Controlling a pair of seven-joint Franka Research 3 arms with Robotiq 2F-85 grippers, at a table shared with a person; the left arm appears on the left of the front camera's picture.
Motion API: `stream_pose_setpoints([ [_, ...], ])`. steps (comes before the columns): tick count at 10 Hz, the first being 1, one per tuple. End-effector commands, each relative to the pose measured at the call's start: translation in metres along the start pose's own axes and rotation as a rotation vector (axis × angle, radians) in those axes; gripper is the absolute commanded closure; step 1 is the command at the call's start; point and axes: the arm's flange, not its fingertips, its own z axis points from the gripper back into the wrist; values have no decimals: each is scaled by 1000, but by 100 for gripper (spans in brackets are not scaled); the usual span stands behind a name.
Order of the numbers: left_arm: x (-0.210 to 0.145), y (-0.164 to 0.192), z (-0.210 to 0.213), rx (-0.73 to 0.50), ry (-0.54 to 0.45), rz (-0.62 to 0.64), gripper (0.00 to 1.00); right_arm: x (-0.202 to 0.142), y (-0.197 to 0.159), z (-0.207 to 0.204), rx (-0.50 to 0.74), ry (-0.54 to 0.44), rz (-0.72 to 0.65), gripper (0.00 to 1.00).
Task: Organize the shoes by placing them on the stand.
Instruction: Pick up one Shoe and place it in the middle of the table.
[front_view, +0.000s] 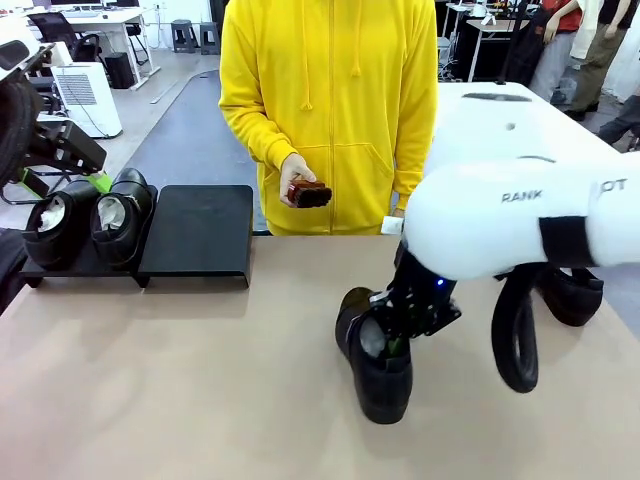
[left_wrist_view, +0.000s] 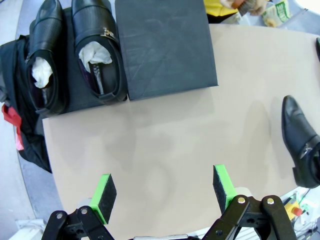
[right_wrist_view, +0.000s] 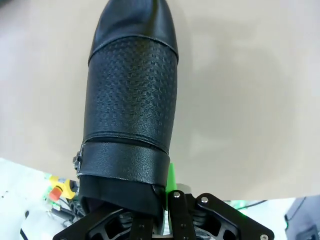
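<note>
Looking across a tan table (front_view: 200, 400) at a person in a yellow hoodie (front_view: 330, 90) standing at the far side.

Finding the stand (front_view: 200, 232) at the far left of the table, showing 2 flat black platforms side by side. Counting 2 shoes on its left platform: the left shoe (front_view: 58, 225) and the right shoe (front_view: 122, 215), sitting just beside each other, toes pointing far, both stuffed with white paper. Noting a black cloth (left_wrist_view: 20, 100) lying just left of the stand.

Seeing the right arm (front_view: 520, 210) extended in from the right, over the near middle. Finding the right gripper (front_view: 398, 335) pinching the strapped shoe (front_view: 385, 385) at its collar, fingers pressed nearly together on the leather, with 1 green pad (right_wrist_view: 171, 175) showing outside the collar in the right wrist view. Placing this shoe near the middle of the table, slightly right, toe pointing far, well apart from the stand. Not managing to tell whether its sole is touching the table.

Spotting a 4th shoe (front_view: 572, 295) lying at the right of the table, partly hidden behind the right arm.

Finding the left gripper (left_wrist_view: 164, 191) hovering over the table on the near side of the stand, fingers (left_wrist_view: 105, 192) spread wide, gripping nothing.

Noting the person's hand (front_view: 293, 175) holding a small brown brush (front_view: 311, 194) against the hoodie, beyond the far edge of the table.
</note>
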Motion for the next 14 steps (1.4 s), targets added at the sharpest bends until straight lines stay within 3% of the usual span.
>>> stream_pose_setpoints([
  [1,-2,3,1,-21,-3,-12,0,9,14,-14,52,-9,-11,100],
  [4,-2,3,1,-21,-3,-12,0,13,28,-30,2,-1,48,100],
  [5,-2,3,1,-21,-3,-12,0,12,33,-37,-1,22,45,94],
  [10,-2,3,1,-21,-3,-12,0,11,39,-40,-3,78,31,6],
  [11,-2,3,1,-21,-3,-12,0,10,36,-36,-4,83,19,0],
  [14,-2,3,1,-21,-3,-12,0,7,26,-27,-44,121,17,0],
])
